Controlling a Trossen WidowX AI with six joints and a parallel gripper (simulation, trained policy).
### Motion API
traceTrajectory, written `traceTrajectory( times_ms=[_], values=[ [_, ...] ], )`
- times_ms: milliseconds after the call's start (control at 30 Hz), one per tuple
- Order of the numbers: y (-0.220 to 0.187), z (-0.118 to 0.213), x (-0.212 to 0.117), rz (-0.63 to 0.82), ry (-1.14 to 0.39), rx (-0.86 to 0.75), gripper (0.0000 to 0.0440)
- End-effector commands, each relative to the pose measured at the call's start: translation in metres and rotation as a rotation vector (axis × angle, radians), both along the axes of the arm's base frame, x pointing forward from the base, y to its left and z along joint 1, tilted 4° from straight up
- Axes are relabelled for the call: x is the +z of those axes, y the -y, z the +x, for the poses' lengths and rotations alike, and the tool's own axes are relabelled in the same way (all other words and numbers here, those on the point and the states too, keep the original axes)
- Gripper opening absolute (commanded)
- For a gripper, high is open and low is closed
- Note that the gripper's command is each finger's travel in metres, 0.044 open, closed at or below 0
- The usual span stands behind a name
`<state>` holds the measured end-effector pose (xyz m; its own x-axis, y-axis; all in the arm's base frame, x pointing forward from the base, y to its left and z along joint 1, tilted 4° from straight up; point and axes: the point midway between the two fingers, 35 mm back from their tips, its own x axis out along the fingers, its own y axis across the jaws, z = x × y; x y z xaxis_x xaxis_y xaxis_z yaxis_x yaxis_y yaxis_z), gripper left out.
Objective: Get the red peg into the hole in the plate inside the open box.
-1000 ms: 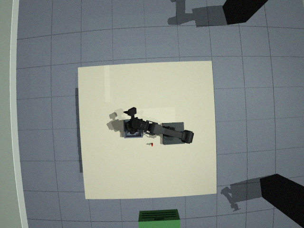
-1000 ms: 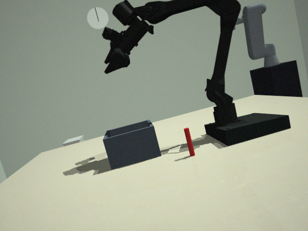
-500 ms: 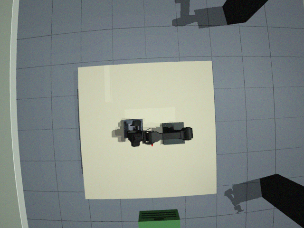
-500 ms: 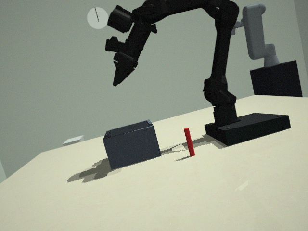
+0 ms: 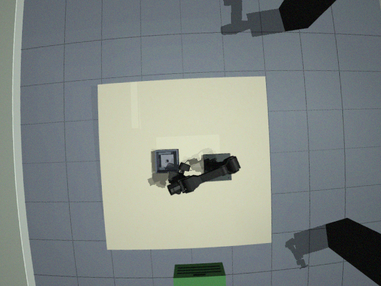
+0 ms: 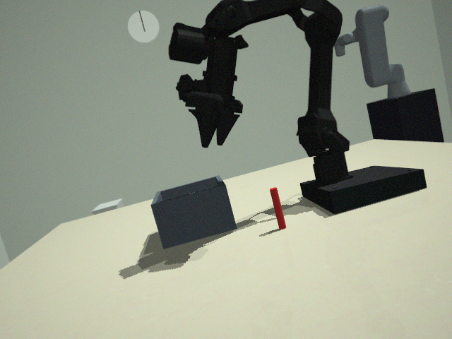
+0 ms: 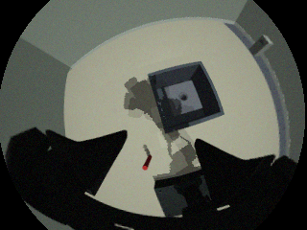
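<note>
The red peg (image 6: 277, 208) (image 7: 147, 163) stands upright on the table between the box and the arm's base; in the top view the arm hides it. The open dark box (image 5: 157, 162) (image 6: 193, 215) (image 7: 212, 88) stands on the table. The pale plate (image 7: 189, 88) at its bottom has a dark hole (image 5: 166, 160) (image 7: 183, 97) with nothing in it. My gripper (image 6: 212, 145) (image 7: 161, 138) is open and empty, pointing down high above the table. In the wrist view the peg shows between the fingers, far below them, with the box beyond.
The arm's dark base (image 5: 227, 175) (image 6: 379, 189) (image 7: 165, 196) sits on the pale table (image 5: 129, 215) (image 6: 292, 284), on the peg's other side from the box. The box walls rise around the plate. A green object (image 5: 199, 280) stands off the table's edge.
</note>
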<state>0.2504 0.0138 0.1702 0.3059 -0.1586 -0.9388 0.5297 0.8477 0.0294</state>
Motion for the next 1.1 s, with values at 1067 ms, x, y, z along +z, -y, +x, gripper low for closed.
traceTrajectory(
  times_ms=[1067],
  values=[
    [-0.070,-0.058,-0.149,0.131,-0.205,-0.425,0.0433]
  ],
)
